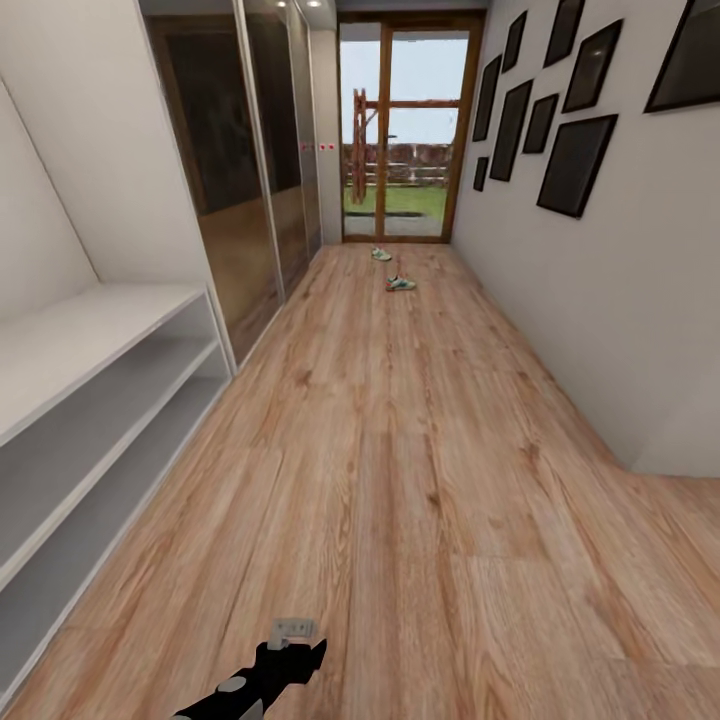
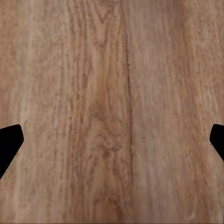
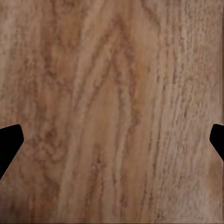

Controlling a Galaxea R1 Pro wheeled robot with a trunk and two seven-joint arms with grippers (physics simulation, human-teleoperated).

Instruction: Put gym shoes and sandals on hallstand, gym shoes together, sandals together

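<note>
Two gym shoes lie far down the corridor floor (image 1: 400, 450) near the glass door: one white-green shoe (image 1: 400, 284) closer, the other (image 1: 381, 254) just beyond it. The sandals are out of view. The white hallstand (image 1: 90, 340) runs along the left wall, its top and both shelves bare. My left gripper (image 1: 293, 632) hangs low at the bottom of the head view, far from the shoes. In the left wrist view its fingertips (image 2: 9, 140) stand wide apart over bare planks, open and holding nothing. The right gripper (image 3: 112, 144) is likewise open over bare floor.
A dark glass-fronted sliding wardrobe (image 1: 250, 170) follows the hallstand on the left. The right wall (image 1: 560, 300) carries several black picture frames and steps back at the near right. A glass door (image 1: 405, 130) closes the far end.
</note>
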